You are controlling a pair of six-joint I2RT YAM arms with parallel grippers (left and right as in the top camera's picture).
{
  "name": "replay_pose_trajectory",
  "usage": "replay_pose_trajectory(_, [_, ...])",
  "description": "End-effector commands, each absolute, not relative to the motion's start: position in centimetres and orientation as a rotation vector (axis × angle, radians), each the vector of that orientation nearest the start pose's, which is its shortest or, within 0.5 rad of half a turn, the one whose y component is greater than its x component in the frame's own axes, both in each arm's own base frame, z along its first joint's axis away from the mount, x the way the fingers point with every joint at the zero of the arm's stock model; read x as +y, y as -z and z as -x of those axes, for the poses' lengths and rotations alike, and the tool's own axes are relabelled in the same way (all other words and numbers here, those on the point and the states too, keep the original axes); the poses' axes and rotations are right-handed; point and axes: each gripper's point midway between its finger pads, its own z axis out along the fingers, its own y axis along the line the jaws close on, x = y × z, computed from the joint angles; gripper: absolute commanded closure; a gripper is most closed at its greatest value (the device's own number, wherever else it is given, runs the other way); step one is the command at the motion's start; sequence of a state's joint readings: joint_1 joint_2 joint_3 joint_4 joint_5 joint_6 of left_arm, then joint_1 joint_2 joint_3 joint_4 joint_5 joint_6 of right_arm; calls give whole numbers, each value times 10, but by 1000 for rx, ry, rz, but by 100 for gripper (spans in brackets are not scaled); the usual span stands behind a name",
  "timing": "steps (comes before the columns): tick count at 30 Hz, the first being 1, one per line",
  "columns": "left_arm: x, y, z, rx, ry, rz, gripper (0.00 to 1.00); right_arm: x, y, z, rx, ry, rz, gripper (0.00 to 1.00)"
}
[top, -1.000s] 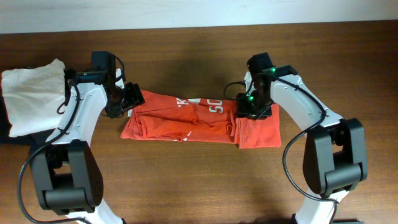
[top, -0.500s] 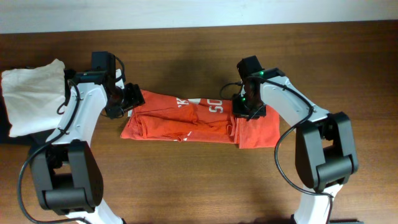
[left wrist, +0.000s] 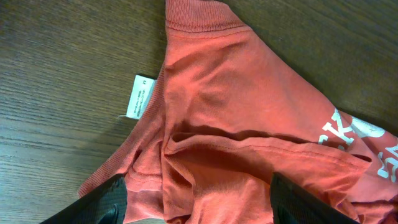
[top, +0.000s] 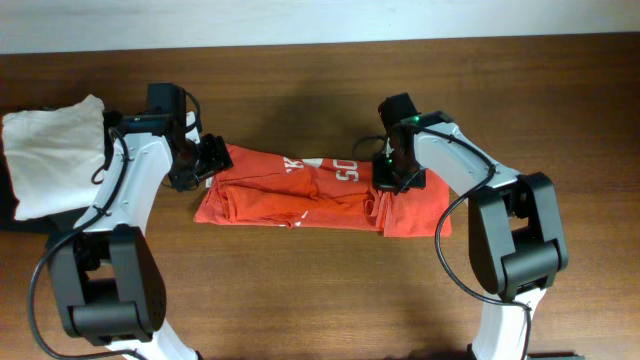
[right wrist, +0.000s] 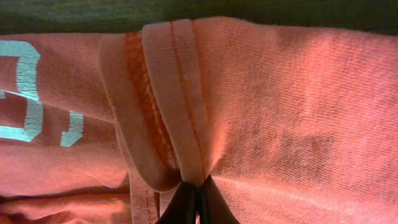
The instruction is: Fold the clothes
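My red-orange cotton T-shirt (top: pixel 300 200) lies folded into a long band on the brown wooden table (top: pixel 300 300). My right gripper (right wrist: pixel 198 196) pinches its doubled hem, probably to carry that end over. My left gripper (left wrist: pixel 199 199) hovers open above the collar end. The white chest print (left wrist: pixel 348 134) shows a partial "K"; the small white sewn-in tag (left wrist: pixel 140 96) is illegible.

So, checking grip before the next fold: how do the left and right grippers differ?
The left gripper is wide open, hovering above the T-shirt near its collar; the right gripper is pinched shut on a stitched hem. The left is at the collar end, the right at the opposite end. Only the right is down at the shirt.
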State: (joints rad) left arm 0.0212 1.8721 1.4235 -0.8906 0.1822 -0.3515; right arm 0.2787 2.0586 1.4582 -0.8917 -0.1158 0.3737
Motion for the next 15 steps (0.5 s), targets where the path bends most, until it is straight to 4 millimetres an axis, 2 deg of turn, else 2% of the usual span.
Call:
replay_pose_trajectory(1, [-21,-84,-405,2864,309,485,27,136,-35,-399,3034,-213,-134,96])
replay_pose_trajectory(4, [-21,-84,-405,2864,309,485,27,139,-50,-410,3004,-227,-130,96])
replay_pose_trajectory(7, [-21,-84,-405,2863,308,485,27,140,-52,-411,2999,-228,-129,96])
replay_pose_trajectory(15, [-21,-84,-405,2863,308,484,27,133,-37,-386,3096,-185,-139,96])
